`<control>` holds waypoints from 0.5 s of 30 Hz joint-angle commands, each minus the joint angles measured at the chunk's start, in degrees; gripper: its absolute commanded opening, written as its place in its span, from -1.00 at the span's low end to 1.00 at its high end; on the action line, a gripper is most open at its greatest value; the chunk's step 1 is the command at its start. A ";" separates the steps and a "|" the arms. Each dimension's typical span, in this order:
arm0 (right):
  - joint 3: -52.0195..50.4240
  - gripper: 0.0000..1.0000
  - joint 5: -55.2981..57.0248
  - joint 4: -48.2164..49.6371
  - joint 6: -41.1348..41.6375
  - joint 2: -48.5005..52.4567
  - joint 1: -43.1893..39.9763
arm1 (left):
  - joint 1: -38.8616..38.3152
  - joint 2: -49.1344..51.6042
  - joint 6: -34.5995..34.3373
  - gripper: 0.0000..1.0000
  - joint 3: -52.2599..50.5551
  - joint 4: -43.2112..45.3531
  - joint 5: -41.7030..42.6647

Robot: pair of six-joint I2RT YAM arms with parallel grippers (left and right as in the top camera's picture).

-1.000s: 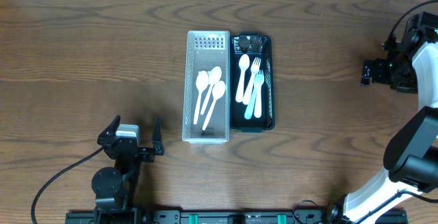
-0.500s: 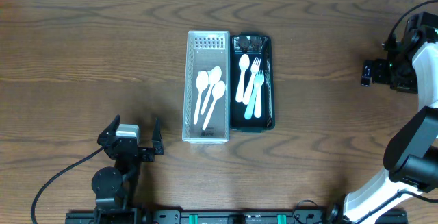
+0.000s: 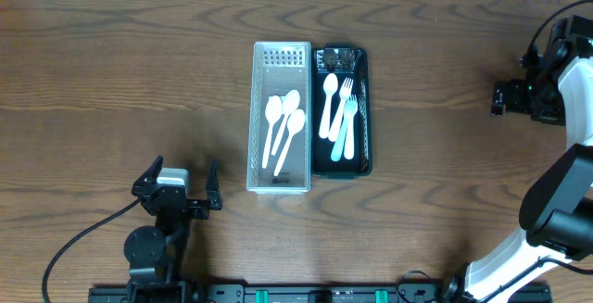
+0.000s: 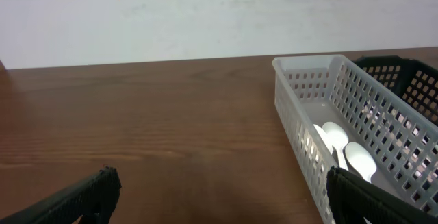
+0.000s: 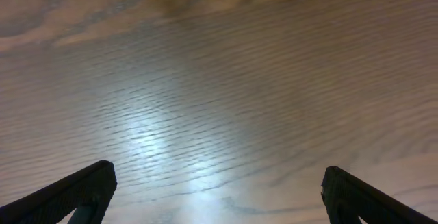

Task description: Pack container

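Three white plastic spoons (image 3: 283,127) lie in the clear perforated plastic basket (image 3: 252,127), just ahead and to the right of the left jaws. Those jaws stand wide open and empty near the dark wooden bench (image 3: 111,81). Touching the basket's side farther from those jaws, a black perforated plastic tray (image 3: 368,127) holds a single white plastic spoon (image 3: 330,94), a white plastic fork (image 3: 346,88) and pale blue plastic cutlery (image 3: 345,141). The right jaws, spread wide with nothing in them, hover over bare wood well apart from both containers. The cutlery looks light, thin, stiff and smooth, and it lies flat and overlapping. A pinch across a handle's narrow middle seems safest, since the bowls would likely slip and neighbouring pieces could lift together.
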 commanded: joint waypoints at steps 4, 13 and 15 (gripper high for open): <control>-0.22 0.99 2.36 1.88 -0.68 -1.03 -0.28 | 0.28 -0.39 0.52 0.96 -1.86 -0.31 0.39; -16.85 0.98 -4.94 34.07 -0.61 -24.50 3.26 | 0.28 -0.39 0.52 0.96 -1.86 -0.28 0.39; -23.06 0.98 -5.97 40.65 -0.57 -32.17 5.07 | 0.28 -0.39 0.52 0.96 -1.86 -0.28 0.39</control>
